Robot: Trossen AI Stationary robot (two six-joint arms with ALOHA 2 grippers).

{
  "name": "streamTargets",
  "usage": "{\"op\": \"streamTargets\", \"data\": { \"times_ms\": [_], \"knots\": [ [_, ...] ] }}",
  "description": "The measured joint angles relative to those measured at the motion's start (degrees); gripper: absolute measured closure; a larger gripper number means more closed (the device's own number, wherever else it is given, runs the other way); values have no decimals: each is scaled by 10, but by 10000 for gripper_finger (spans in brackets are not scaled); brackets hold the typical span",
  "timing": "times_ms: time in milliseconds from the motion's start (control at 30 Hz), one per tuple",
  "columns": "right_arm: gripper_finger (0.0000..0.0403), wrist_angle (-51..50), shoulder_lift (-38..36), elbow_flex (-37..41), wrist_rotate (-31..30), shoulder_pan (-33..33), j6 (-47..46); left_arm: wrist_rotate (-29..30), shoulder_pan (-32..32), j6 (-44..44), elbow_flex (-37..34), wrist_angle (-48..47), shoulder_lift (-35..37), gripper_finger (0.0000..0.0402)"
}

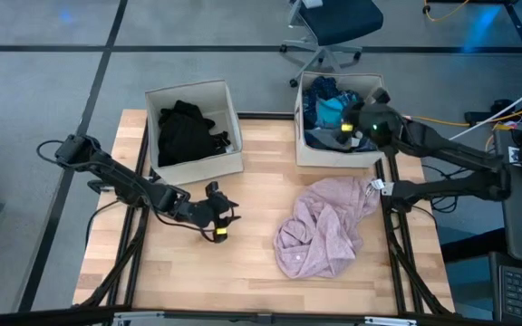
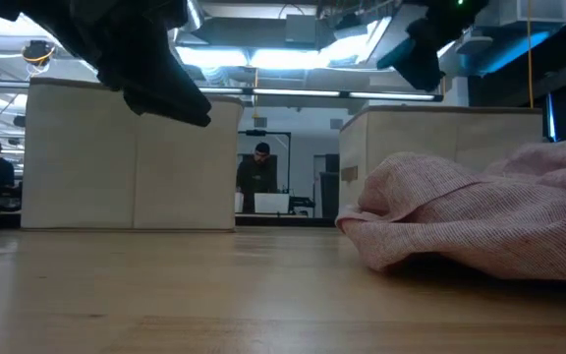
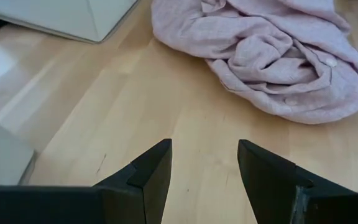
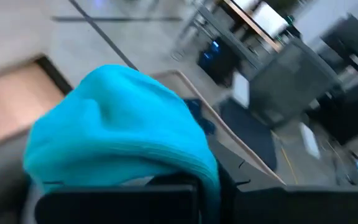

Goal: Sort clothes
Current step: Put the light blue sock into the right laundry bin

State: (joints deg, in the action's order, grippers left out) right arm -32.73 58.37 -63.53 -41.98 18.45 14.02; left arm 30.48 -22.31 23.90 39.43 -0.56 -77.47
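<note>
The clothes are nearly sorted: black pieces (image 1: 188, 131) fill 1 box (image 1: 195, 93), blue ones the other box (image 1: 338, 156), and a pale pink garment (image 1: 324, 226) lies on the bench (image 1: 243, 272) ahead of the left hand (image 1: 214, 217), which hangs open and empty. The right hand (image 1: 356, 122), above the blue box, is closed on a turquoise piece (image 4: 120, 134). Next it likely releases that piece. Its fingers are only partly hidden by cloth.

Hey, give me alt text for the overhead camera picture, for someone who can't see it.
A crumpled pale pink garment lies on a wooden table, below two beige fabric boxes. The right tool holds a turquoise garment over the right box of blue clothes; the left tool hovers open below the left box of black clothes.
</note>
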Motion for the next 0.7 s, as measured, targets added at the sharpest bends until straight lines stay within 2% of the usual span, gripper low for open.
{"op": "streamTargets", "data": {
  "times_ms": [100, 200, 267, 500, 600, 700],
  "knots": [
    [385, -1, 8, 0, 8, 40, -5, 0, 0, 5, -4, 1, 0, 229],
    [360, -14, 16, 0, 17, 70, -29, 0, 0, 14, -6, 0, 0, 229],
    [325, -33, 23, 0, 17, 82, -48, 0, 0, 16, -6, 0, 0, 229],
    [164, -76, 29, 0, 10, 90, -80, 0, 0, 16, -6, 0, 0, 229],
    [117, -110, 29, -18, 33, 89, -87, 0, 0, 16, -6, 0, 0, 229],
    [88, -160, 28, -54, 57, 89, -120, 0, 0, 17, -6, 0, 0, 229]
  ]
}}
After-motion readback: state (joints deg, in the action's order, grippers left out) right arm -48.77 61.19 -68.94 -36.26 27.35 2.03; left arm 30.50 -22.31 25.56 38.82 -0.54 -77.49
